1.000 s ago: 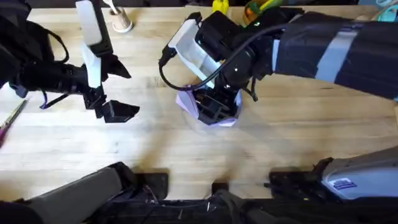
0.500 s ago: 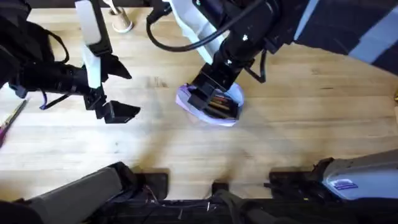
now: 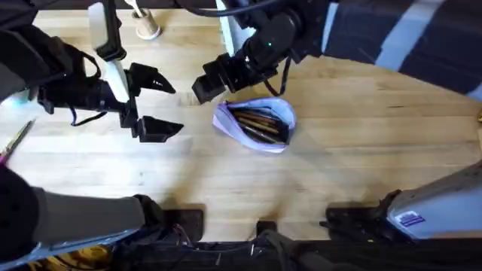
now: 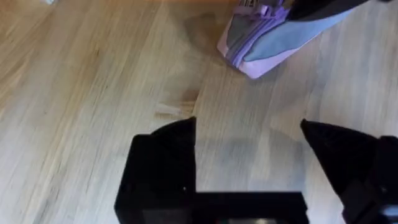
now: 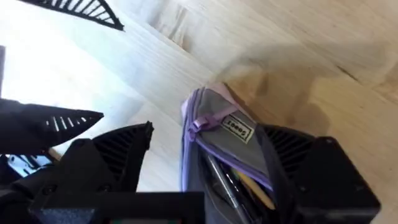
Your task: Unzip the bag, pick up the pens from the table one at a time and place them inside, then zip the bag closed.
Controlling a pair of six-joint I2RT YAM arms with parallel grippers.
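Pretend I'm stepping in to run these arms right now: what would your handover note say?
Left gripper: open, empty, hovering over the light-wood plank table to the left of the bag.
Right gripper: open, empty, above the bag's left end.
Soft lavender-purple pencil pouch: lying mid-table, unzipped and gaping.
Pens: dark and tan sticks lie inside the pouch.
Done: unzipping, loading the pens.
Left: zip the pouch closed.

The left arm reaches in from the left side, its wrist slanting downward, and the left gripper (image 3: 160,103) hangs with its two black fingers spread wide apart. The right arm stretches across from the right, rising high and large under the camera. The right gripper (image 3: 215,78) is parted, fingers empty.
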